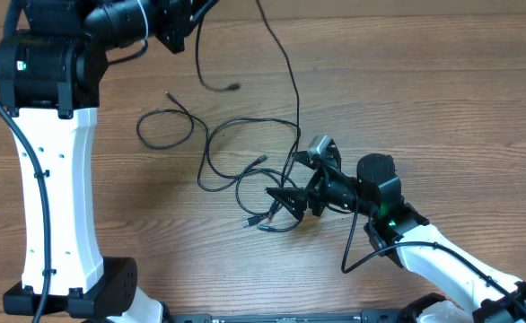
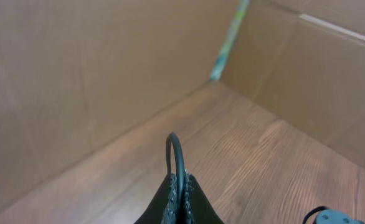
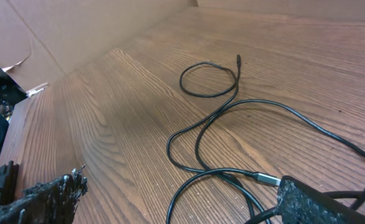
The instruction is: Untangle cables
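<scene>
Several thin black cables (image 1: 245,170) lie tangled mid-table, with one loop (image 1: 164,127) off to the left. My left gripper (image 1: 191,18) is raised at the top edge and shut on one cable (image 2: 174,152), which arches out of its tips (image 2: 179,190). That cable's free end (image 1: 232,87) dangles, and its other strand (image 1: 292,81) runs down into the tangle. My right gripper (image 1: 283,201) sits low over the tangle's right side, open. In the right wrist view a cable with a silver plug (image 3: 266,179) lies between its fingers (image 3: 45,199), untouched, and the loop (image 3: 207,81) lies beyond.
The wooden table (image 1: 442,99) is walled by cardboard (image 2: 76,74) at the back. The left arm's white arm link is on the left side. The right arm's own thicker wire (image 1: 357,247) loops beside its wrist.
</scene>
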You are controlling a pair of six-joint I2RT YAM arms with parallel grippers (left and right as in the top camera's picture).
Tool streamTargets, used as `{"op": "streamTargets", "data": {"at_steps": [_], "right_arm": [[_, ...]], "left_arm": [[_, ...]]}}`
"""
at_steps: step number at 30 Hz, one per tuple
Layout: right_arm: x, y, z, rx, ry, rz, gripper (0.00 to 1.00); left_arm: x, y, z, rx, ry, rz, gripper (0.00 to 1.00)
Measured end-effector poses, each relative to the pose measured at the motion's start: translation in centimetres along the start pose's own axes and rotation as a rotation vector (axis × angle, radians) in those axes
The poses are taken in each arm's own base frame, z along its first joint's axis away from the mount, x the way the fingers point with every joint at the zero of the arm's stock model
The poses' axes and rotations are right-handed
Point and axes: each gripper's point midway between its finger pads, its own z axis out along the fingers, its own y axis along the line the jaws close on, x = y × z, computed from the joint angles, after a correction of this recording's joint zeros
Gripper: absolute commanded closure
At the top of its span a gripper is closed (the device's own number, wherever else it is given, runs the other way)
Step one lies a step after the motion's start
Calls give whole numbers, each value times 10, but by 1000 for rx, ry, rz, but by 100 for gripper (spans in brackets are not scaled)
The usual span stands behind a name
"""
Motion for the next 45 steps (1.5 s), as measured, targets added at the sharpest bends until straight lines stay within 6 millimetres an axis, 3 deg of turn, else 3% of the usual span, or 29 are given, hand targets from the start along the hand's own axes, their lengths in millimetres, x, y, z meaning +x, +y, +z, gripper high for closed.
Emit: {"op": "streamTargets", "data": {"at_steps": [6,13,20,23,31,45], "right_arm": [[2,-2,0,10,5,5,0],[2,-3,0,16,5,5,0],[2,-4,0,21,5,6,0],[1,-3,0,19,4,4,0],[-18,13,-1,-69,-69,-58,0],[-32,48,-8,-262,-116,-116,0]], "left_arm": [[-36,-22,-15,37,-119,115,96],[-78,-64,-57,10,-261,268,96],[-89,-88,-85,-27,-305,307,96],[-77,-83,-82,-38,-258,249,96],[-19,-66,-70,-71,-50,60,96],[87,-78,-77,0,344,-34,96]]}}
